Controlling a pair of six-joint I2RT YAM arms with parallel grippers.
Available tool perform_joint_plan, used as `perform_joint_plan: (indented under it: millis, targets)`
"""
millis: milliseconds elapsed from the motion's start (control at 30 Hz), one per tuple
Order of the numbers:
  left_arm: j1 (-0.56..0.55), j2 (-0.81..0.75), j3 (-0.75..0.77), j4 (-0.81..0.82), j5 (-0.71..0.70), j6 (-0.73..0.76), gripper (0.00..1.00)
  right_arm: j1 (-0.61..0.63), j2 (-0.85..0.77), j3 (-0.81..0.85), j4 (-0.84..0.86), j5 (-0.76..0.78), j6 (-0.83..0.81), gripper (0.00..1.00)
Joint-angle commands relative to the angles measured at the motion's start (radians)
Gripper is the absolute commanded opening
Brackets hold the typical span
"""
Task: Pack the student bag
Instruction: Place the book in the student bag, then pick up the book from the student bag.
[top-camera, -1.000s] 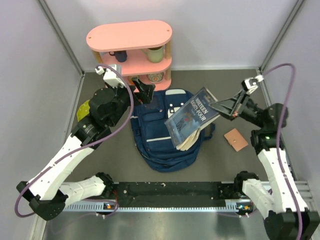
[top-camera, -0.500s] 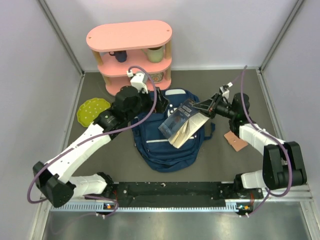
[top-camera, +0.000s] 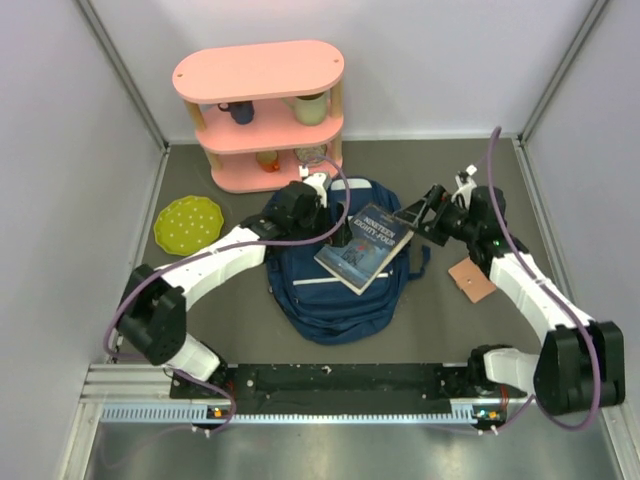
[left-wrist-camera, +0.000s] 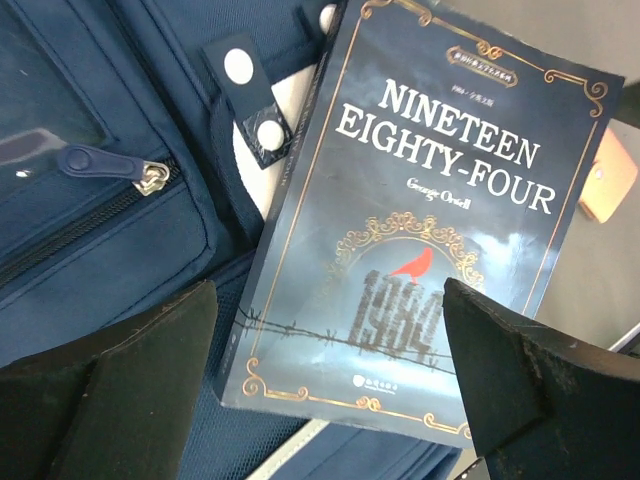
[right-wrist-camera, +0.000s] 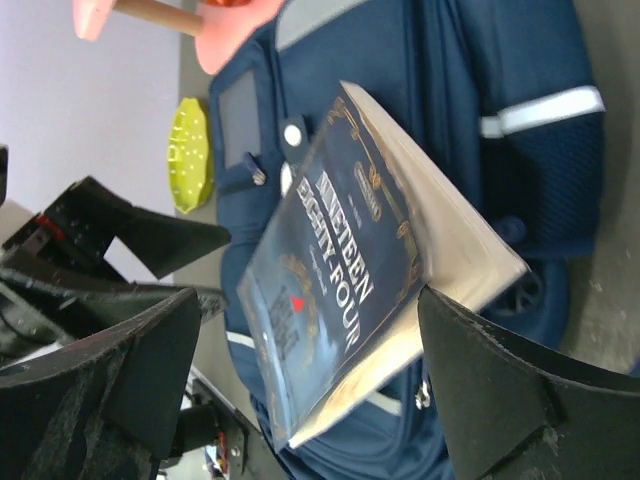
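Book on the bag, not packed yet.
Student bag (top-camera: 330, 300) lies flat on the table (top-camera: 225, 305), book (top-camera: 362, 247) resting on top. Left gripper (left-wrist-camera: 330, 290) spread over it, right gripper (right-wrist-camera: 310, 295) spread at its edge. I'd hold the bag open, then slide it in.

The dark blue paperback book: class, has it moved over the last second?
Yes: the book shifted left, away from the small tan card, and now lies on the navy fabric backpack.

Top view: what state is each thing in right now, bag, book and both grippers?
student bag, lying flat, front up; front zip shut.
book, closed, cover up, resting on the student bag.
left gripper, open, above the book.
right gripper, open, at the book's edge.
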Motion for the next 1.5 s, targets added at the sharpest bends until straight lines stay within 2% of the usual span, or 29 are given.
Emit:
perform_joint_plan:
  millis: [0,300,400,600,700,867,1067,1133,1267,1467]
  targets:
    - [0.005,0.078,0.026,0.048,0.055,-0.028,0.98,0.009,-0.072,-0.115,-0.031,0.069,-0.021,0.88]
    - [0.005,0.168,0.028,0.054,0.092,-0.048,0.96,0.012,-0.014,-0.189,0.064,0.054,0.051,0.91]
    - [0.005,0.17,0.021,0.062,0.107,-0.051,0.96,0.012,0.026,-0.207,0.169,0.02,0.086,0.91]
    - [0.005,0.179,0.005,0.091,0.161,-0.064,0.94,0.015,0.12,-0.213,0.303,-0.034,0.154,0.82]
    - [0.005,0.181,-0.009,0.114,0.189,-0.068,0.92,0.015,0.149,-0.213,0.378,-0.051,0.18,0.7]
    - [0.004,0.181,-0.022,0.145,0.235,-0.076,0.89,0.015,0.18,-0.193,0.389,-0.047,0.171,0.47]
    - [0.004,0.173,-0.04,0.174,0.243,-0.081,0.86,0.016,0.19,-0.192,0.43,-0.07,0.174,0.15]
    - [0.004,0.178,-0.038,0.174,0.247,-0.082,0.86,0.013,0.181,-0.19,0.432,-0.074,0.172,0.01]
    - [0.002,0.168,-0.048,0.174,0.235,-0.09,0.87,0.013,0.138,-0.169,0.398,-0.084,0.149,0.0]
    - [0.008,0.032,-0.066,0.108,0.042,-0.079,0.98,0.013,-0.001,-0.094,0.23,-0.083,0.039,0.0]
